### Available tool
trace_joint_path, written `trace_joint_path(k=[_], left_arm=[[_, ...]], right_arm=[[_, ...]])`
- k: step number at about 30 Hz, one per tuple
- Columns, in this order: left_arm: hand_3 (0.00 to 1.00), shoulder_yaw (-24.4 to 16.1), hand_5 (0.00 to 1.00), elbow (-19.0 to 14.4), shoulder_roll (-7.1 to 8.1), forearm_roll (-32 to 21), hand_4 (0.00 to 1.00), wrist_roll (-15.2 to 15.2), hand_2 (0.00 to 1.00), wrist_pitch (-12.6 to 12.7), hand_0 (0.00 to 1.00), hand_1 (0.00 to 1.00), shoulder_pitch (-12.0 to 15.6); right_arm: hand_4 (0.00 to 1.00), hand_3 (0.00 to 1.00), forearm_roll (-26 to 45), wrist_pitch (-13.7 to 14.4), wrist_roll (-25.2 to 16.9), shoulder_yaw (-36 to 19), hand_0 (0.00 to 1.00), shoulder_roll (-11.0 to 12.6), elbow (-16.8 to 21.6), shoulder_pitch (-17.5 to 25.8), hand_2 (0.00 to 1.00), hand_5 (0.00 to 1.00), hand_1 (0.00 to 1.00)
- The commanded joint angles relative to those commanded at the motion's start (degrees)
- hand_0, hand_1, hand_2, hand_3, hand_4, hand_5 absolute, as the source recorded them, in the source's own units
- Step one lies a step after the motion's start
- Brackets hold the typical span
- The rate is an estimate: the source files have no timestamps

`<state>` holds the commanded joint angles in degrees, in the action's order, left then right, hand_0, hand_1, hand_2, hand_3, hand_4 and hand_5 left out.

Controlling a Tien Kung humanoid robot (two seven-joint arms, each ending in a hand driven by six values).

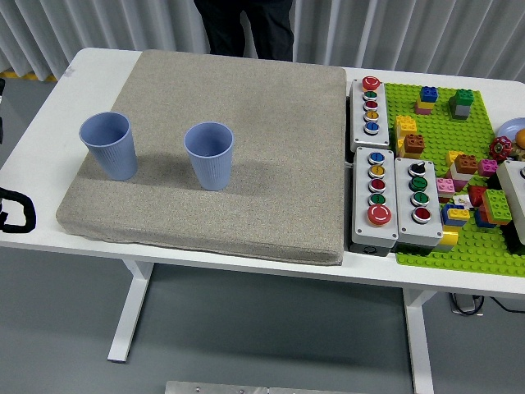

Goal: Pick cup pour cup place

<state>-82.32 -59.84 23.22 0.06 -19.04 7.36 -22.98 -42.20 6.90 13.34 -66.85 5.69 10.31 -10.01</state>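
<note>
- cups first: you have two blue cups on the grey mat (271, 156), both upright with open mouths up.
- the left cup (108, 145) stands near the mat's left edge; the right cup (209, 155) stands beside it toward the mat's middle, the two clearly apart and not touching.
- at the far left edge of the picture you can see only a black loop of cable or arm part (15, 211) over the table's near-left corner; no hand shows there, so you cannot tell the state of the left fingers.
- the mat covers most of the white table (49, 107), its right edge ending just beside the button boxes.
- three grey button boxes (385, 164) sit right of the mat, with coloured round buttons in rows.
- further right you see a green baseplate (443, 246) carrying scattered coloured bricks.
- no right hand shows in your view either, so its fingers cannot be judged.
- at the top, a person in dark clothes (244, 26) stands behind the table's far side.
</note>
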Motion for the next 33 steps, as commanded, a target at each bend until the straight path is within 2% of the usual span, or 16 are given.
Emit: trace_joint_path(k=[19, 25, 33], left_arm=[[0.881, -0.5, 0.921, -1.0, 0.17, 4.6, 0.959, 0.5, 0.863, 0.5, 0.79, 0.78, 1.2], [0.881, -0.3, 0.92, -1.4, -0.13, 6.1, 0.957, 0.4, 0.862, 1.3, 0.789, 0.779, 1.6], [0.877, -0.6, 0.915, -1.6, 0.09, 6.0, 0.956, 0.4, 0.864, 1.3, 0.791, 0.779, 2.5]], right_arm=[[0.324, 0.701, -0.4, 0.1, 0.1, -0.4, 0.723, -0.2, 0.0, 0.5, 0.737, 0.269, 0.691], [0.324, 0.701, -0.6, 0.1, 0.1, -0.5, 0.723, -0.2, 0.0, 0.8, 0.737, 0.267, 0.691], [0.322, 0.7, -1.6, 0.1, 0.3, -1.0, 0.724, -0.3, 0.0, 1.1, 0.739, 0.265, 0.692]])
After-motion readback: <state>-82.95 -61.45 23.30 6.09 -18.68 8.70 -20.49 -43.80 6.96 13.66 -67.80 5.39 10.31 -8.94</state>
